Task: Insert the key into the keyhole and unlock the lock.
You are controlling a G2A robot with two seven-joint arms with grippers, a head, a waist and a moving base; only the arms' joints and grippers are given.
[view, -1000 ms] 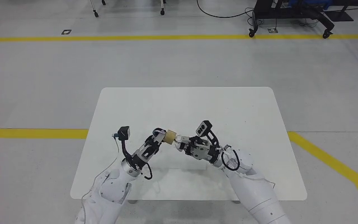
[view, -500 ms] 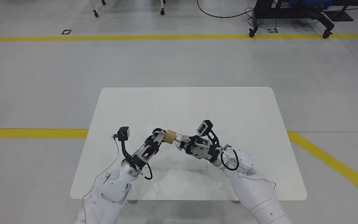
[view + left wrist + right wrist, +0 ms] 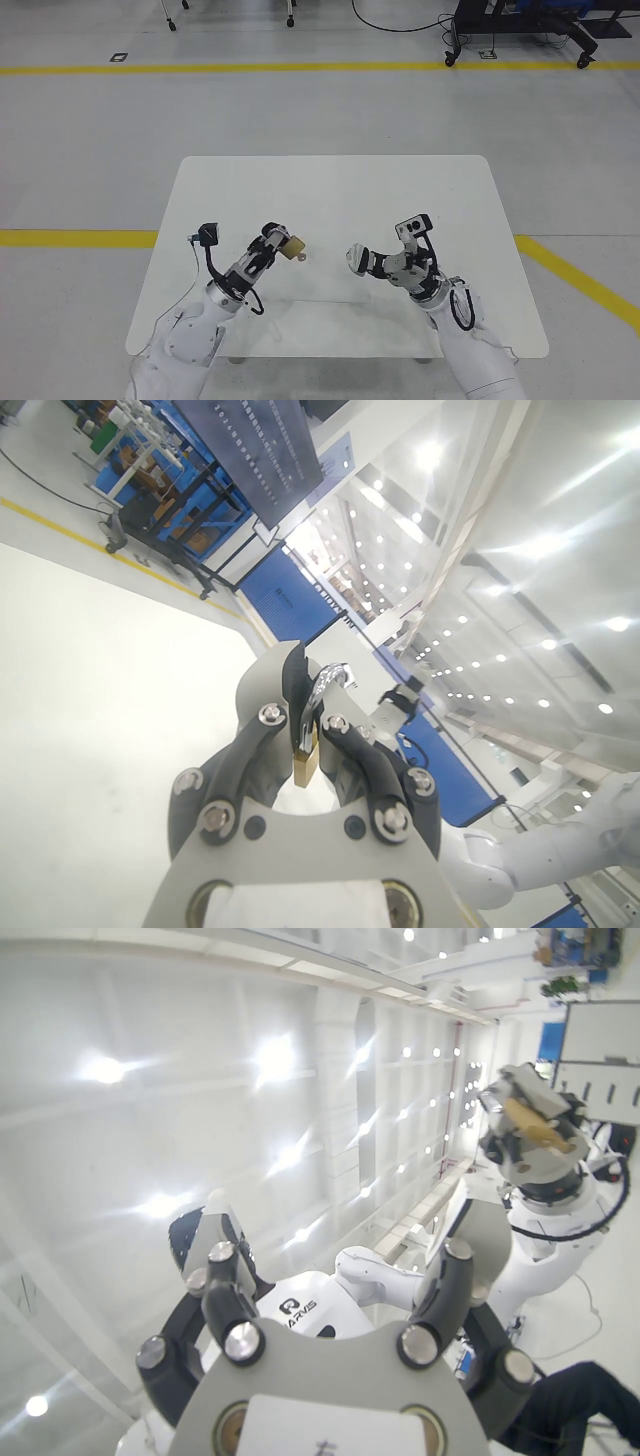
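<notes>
Tabletop: white rounded-corner tabletop [image 3: 400,190]; over it the left claw [image 3: 273,242] and right claw [image 3: 355,258], joined a second ago at the small brass padlock with a silver shackle [image 3: 291,246], now stand well apart. The right claw has drawn back to its own side.
Left claw: raised over the near-left part of the tabletop, fingers clamped on the padlock; its wrist view [image 3: 316,680] shows them pinching at the shackle's base.
Right claw: raised over the near-right part, fingers spread wide, nothing between them [image 3: 340,1208].
Padlock: held clear of the tabletop [image 3: 306,767], brass body turned toward the right claw [image 3: 527,1120].
Key: small key [image 3: 564,1146] juts from the end of the padlock's body; too small to tell how deep it sits.
</notes>
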